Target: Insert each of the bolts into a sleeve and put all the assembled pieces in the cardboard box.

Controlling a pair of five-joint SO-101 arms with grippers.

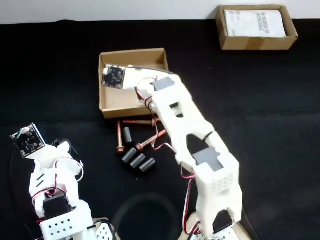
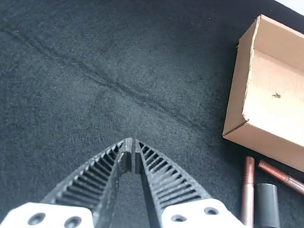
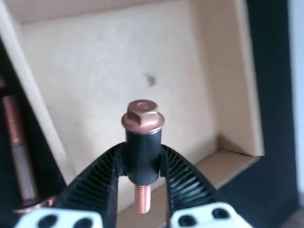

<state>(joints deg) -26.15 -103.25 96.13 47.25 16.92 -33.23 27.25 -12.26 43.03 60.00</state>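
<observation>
My right gripper [image 3: 142,159] is shut on a black sleeve [image 3: 141,154] with a copper bolt [image 3: 142,116] through it, head up and threaded end poking out below. It hangs over the inside of the open cardboard box [image 3: 109,57]. In the high view the right arm [image 1: 175,115] stretches to that box [image 1: 112,107]. Three loose copper bolts [image 1: 120,134] and several black sleeves [image 1: 138,160] lie just in front of the box. My left gripper [image 2: 131,145] is shut with nothing in it, low over the black cloth, to the left of the box [image 2: 266,109].
A second cardboard box [image 1: 257,42] holding a printed sheet stands at the far right back. The left arm [image 1: 50,167] sits at the front left. Red and white cables trail from the right arm [image 1: 160,137] over the loose parts. Black cloth covers the table.
</observation>
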